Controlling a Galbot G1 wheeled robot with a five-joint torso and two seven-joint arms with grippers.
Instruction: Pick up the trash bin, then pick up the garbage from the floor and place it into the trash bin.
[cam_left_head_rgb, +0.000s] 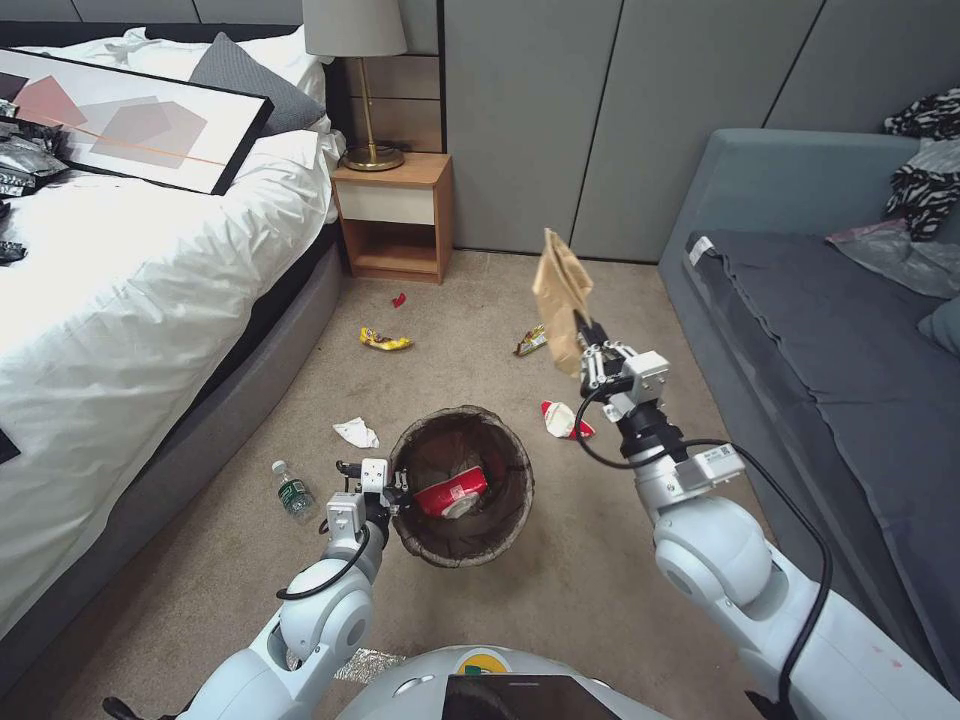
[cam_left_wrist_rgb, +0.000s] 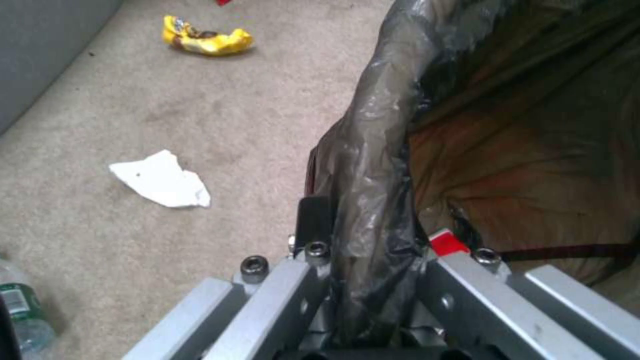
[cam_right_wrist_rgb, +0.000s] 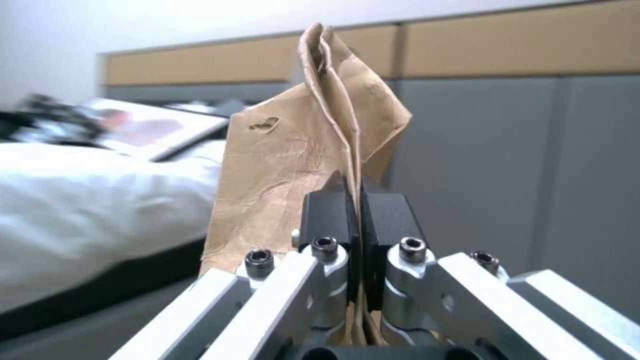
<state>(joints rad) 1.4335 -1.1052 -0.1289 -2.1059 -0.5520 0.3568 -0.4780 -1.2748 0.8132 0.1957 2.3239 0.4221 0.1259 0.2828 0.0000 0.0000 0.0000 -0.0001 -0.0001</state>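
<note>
The trash bin (cam_left_head_rgb: 518, 487), lined with a dark bag, stands on the carpet in front of me, a red-and-white cup (cam_left_head_rgb: 451, 494) inside it. My left gripper (cam_left_head_rgb: 396, 489) is shut on its near-left rim (cam_left_wrist_rgb: 371, 150), one finger (cam_left_wrist_rgb: 313, 220) outside the bag. My right gripper (cam_left_head_rgb: 586, 338) is raised to the right of and beyond the bin, shut on a tan paper bag (cam_left_head_rgb: 560, 290) that stands up from its fingers (cam_right_wrist_rgb: 330, 212). Garbage on the floor: white tissue (cam_left_head_rgb: 356, 433), bottle (cam_left_head_rgb: 293, 492), yellow wrapper (cam_left_head_rgb: 385, 341), colourful wrapper (cam_left_head_rgb: 531, 342), crushed red-and-white cup (cam_left_head_rgb: 565, 420).
A bed (cam_left_head_rgb: 150, 300) runs along the left, with a nightstand (cam_left_head_rgb: 395, 215) and lamp beyond it. A grey sofa (cam_left_head_rgb: 820, 330) lines the right. A small red scrap (cam_left_head_rgb: 399, 299) lies near the nightstand. Silver foil (cam_left_head_rgb: 365, 665) lies by my base.
</note>
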